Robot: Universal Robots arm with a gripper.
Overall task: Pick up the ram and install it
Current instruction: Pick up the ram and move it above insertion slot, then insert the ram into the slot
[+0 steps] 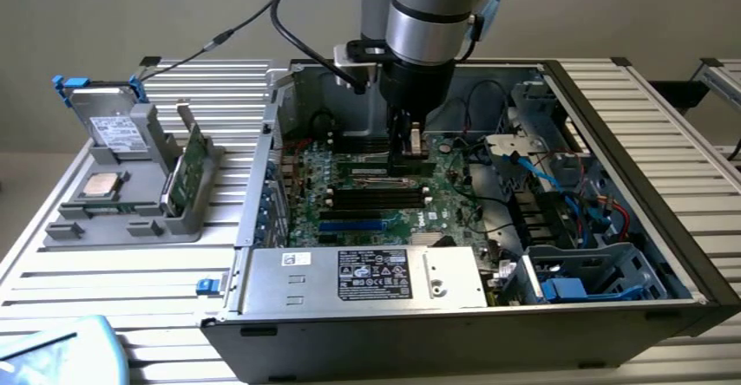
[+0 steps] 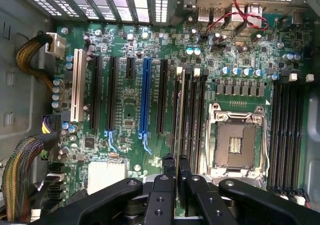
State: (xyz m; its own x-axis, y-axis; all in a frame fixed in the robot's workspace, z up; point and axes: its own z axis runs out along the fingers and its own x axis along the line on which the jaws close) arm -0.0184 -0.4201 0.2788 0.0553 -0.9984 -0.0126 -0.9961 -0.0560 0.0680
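Where the arm reaches down into the open case (image 1: 683, 229) in the exterior view, the gripper (image 1: 407, 146) hangs low over the middle of the board (image 1: 383, 212). Its fingers point straight down and sit close together, and what they pinch is hard to make out from here. This view gives the surroundings. A power supply (image 1: 359, 277) lies along the case's near wall. Outside the case, at the exterior view's left, a grey holder (image 1: 116, 220) carries a drive (image 1: 116, 129) with blue clips, a square silver chip (image 1: 102, 184) and a green stick (image 1: 189, 177) standing on edge.

The wrist view gives the grip itself. The two fingers (image 2: 168, 167) stand almost together, clamped on the ram (image 2: 178, 115), which is seen edge-on as a thin pale strip. Its long axis runs straight away from the fingertips, parallel to the black slots (image 2: 192, 115) and to the blue slot (image 2: 145, 95). Its thin edge faces the camera and its flat faces stand upright. It lies along the outermost slot of that bank, on the side away from the open socket (image 2: 239, 140). Whether it is seated or just above the slot, I cannot tell.
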